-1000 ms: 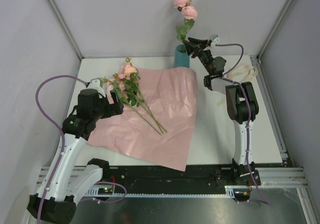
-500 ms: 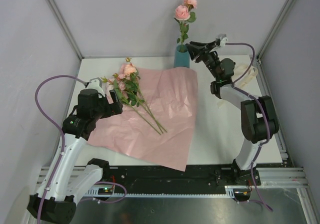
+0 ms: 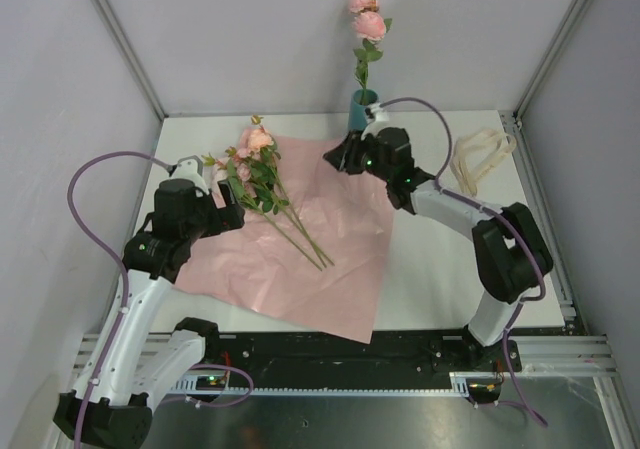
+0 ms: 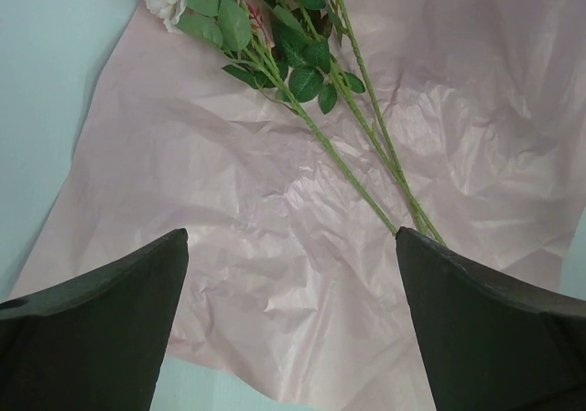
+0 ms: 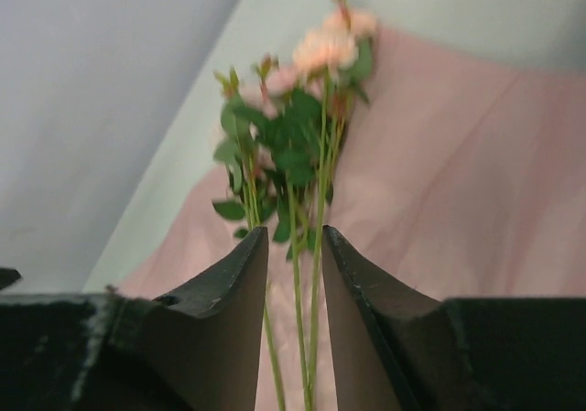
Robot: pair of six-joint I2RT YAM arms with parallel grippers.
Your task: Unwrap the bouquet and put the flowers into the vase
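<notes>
While the left fingers (image 4: 110,319) stand spread wide with nothing between them, they hover above the near left part of the paper sheet (image 4: 229,246), pointing toward the flowers (image 4: 357,146). In the top view the left fingers (image 3: 228,209) sit just beside the leafy part of the bunch, at the left edge of the lilac-pink paper sheet (image 3: 330,259). The sheet lies unfolded and crinkled on the white tabletop (image 3: 440,269). The flowers (image 3: 262,184) lie loose on the sheet's left half, pink and peach heads toward the far left. Their thin green stems run toward the near right, about 3 of them, though leaves hide part.

The right arm is stretched leftward across the far side of the tabletop. The right fingers (image 3: 335,156) hang over the far edge of the sheet, well apart from the stems. In the right wrist view the right fingers (image 5: 220,292) stand narrow, with a slim gap and nothing gripped. The flowers (image 5: 302,136) show blurred beyond that gap, on the paper sheet (image 5: 458,155).

The teal vase (image 3: 361,107) stands upright at the far edge, just behind the right arm, which hides its lower part. 1 stem carrying 2 pink roses (image 3: 367,19) stands in it. A cream ribbon (image 3: 480,157) lies in loops on the far right of the tabletop, apart from the rest
</notes>
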